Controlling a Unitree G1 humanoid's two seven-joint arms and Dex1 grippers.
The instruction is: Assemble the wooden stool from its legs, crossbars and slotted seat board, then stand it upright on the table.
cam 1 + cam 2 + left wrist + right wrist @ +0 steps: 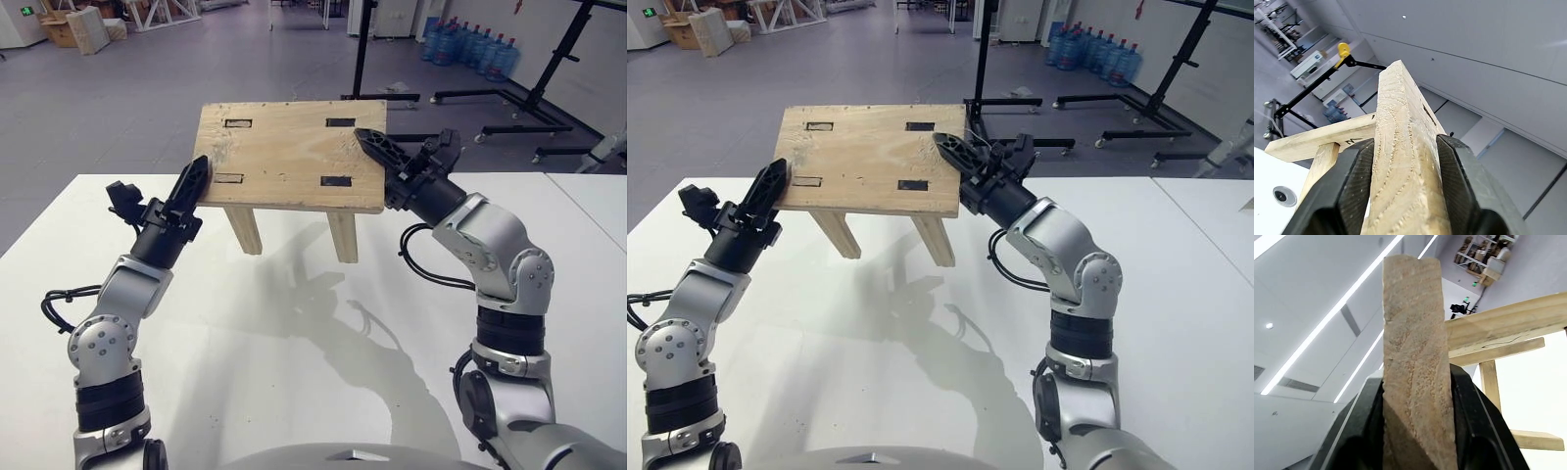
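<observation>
The wooden stool is held at both ends, and its slotted seat board [289, 152] faces up with several dark slots in it. Two legs [244, 230] [343, 237] show beneath the board, over the white table [294, 343]. I cannot tell whether their feet touch the tabletop. My left gripper [196, 181] is shut on the board's left edge [1403, 161], with black fingers [1354, 186] on both faces. My right gripper [377, 152] is shut on the right edge [1415, 382], its fingers [1474, 421] pressed against the wood.
Bare white tabletop lies in front of the stool and to both sides. A second white table [598, 196] adjoins on the right. Black wheeled stands [534, 98] and blue water bottles [470, 44] are on the floor beyond the far edge.
</observation>
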